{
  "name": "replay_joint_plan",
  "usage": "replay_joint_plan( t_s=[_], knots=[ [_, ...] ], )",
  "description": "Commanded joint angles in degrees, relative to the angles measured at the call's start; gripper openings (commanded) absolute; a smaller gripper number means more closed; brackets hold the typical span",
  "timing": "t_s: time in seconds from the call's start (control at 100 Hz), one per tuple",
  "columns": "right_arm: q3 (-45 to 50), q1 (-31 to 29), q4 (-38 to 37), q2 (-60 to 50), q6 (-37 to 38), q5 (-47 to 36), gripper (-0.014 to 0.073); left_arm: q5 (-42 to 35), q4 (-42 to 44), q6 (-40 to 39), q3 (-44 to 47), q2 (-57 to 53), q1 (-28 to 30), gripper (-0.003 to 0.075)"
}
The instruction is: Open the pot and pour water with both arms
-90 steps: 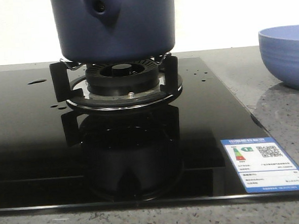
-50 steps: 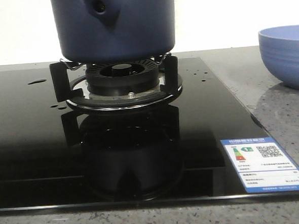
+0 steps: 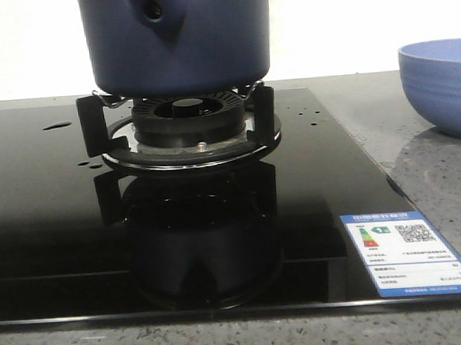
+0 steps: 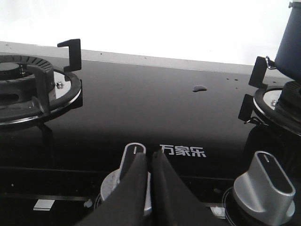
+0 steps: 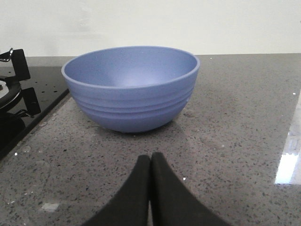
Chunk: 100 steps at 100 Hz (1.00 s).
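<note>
The dark navy pot stands on the burner grate of the black glass hob, its side stub with the round hole facing me; its top and lid are cut off by the frame. A sliver of the pot shows in the left wrist view. Water shows as small drops on the glass and one puddle. My left gripper is shut and empty, low over the hob's front by a silver knob. My right gripper is shut and empty above the grey counter, short of the blue bowl.
A second burner with black grate prongs sits to the left of the pot's burner. Another silver knob is at the hob's front. An energy label is stuck on the hob's front right corner. The speckled grey counter surrounds the bowl.
</note>
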Motion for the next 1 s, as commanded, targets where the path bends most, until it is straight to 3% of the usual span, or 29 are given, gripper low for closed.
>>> replay_joint_plan(
  t_s=[0.0,0.33,0.49,0.6,0.77,0.99],
  knots=[
    [1.4,-0.3,-0.8,-1.0,-0.1,-4.5,-0.0046,-6.0,-0.6,-0.4,1.9,-1.5,0.2,-0.0019],
    [1.4,-0.3,11.7,-1.0,-0.1,-7.8,-0.0046,-8.0,-13.2,-0.4,1.9,-1.5,0.2,-0.0019],
    [1.4,-0.3,24.8,-1.0,-0.1,-10.8,-0.0046,-11.3,-24.7,-0.4,1.9,-1.5,0.2,-0.0019],
    [0.9,-0.3,28.5,-1.0,-0.1,-12.7,-0.0046,-13.7,-34.1,-0.4,1.2,-1.5,0.2,-0.0019],
    [-5.7,-0.3,26.1,-0.3,-1.2,-5.5,-0.0045,-10.6,-32.6,0.2,-3.8,-1.0,0.2,-0.0020],
    [-19.2,-0.3,14.6,9.9,-1.1,11.1,-0.0045,4.9,-23.2,8.3,-17.8,7.4,0.2,-0.0019]
  ],
)
